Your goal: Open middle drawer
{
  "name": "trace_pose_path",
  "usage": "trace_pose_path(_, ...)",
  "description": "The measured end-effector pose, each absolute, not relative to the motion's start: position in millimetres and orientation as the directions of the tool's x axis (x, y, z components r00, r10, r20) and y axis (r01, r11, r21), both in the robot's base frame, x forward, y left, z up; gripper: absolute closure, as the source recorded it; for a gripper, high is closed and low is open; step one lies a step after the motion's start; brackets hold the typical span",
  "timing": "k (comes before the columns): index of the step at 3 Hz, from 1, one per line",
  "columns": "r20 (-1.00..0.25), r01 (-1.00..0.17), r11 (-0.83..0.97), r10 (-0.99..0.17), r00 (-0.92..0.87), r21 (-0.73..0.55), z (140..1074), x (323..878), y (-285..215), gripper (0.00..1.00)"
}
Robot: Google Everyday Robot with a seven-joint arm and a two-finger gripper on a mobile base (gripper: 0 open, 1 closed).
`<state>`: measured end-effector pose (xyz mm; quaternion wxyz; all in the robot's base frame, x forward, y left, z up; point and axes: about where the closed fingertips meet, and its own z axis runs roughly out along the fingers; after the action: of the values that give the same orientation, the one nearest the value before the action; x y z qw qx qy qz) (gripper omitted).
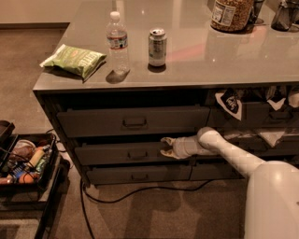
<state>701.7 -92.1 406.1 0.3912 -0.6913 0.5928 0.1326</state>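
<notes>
The middle drawer [117, 154] is the dark grey front with a small centre pull handle [137, 154], between a taller drawer [133, 122] above and a slim drawer [135, 175] below. It stands out a little from the cabinet, with a dark gap above it. My gripper [165, 146] is on the right part of this drawer front, to the right of the handle. Its fingers [166, 140] are spread apart, one by the drawer's top edge and one lower on the front. My white arm [219, 147] reaches in from the lower right.
On the counter top [196, 60] stand a water bottle [117, 41], a can [157, 46], a green chip bag [75, 59] and a jar [231, 14]. A black cart with snacks [25, 165] stands on the floor at left. A cable [140, 190] lies under the cabinet.
</notes>
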Motion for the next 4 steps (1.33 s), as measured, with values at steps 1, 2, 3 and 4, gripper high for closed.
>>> trace_pose_path(1, -0.65, -0.927, 0.005, -0.714, 0.26, -0.376, 406.5, 701.4, -92.8, 0.8)
trace_pose_path(2, -0.652, -0.931, 0.004, -0.714, 0.253, -0.366, 408.0, 701.3, -93.7, 0.81)
trace_pose_path(3, -0.651, -0.935, -0.003, -0.717, 0.249, -0.355, 408.0, 700.2, -93.2, 0.87)
trace_pose_path(4, -0.641, -0.939, -0.026, -0.724, 0.255, -0.343, 408.0, 699.0, -90.6, 0.91)
